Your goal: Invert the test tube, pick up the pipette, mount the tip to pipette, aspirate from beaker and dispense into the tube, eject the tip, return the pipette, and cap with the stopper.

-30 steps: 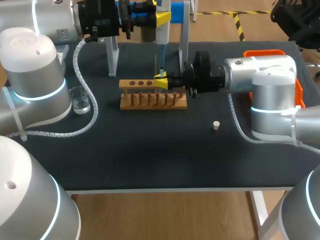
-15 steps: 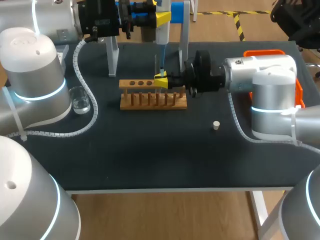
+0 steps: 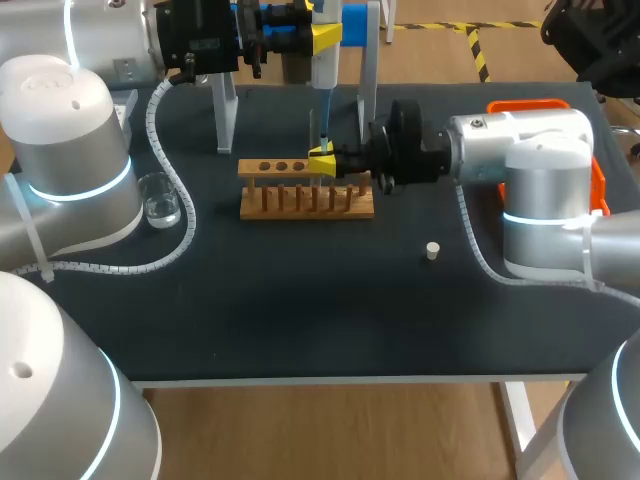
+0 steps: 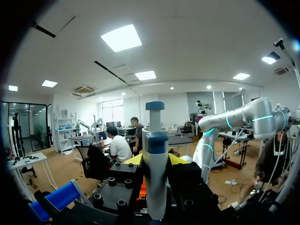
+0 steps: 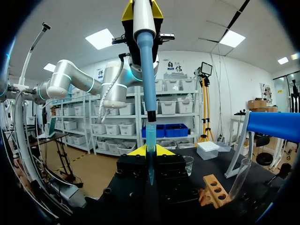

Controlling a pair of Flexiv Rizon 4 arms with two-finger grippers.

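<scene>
Pipette [image 5: 146,70] — white body, translucent blue tip [image 5: 150,150]

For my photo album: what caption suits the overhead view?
Left gripper holds the pipette upright, its tip pointing down to the right gripper at the wooden rack.

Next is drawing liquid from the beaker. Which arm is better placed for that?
Left, probably. The left gripper holds the pipette in its jaws, with its shaft entering the tip held in the right gripper. The beaker stands on the left side of the table.
</scene>
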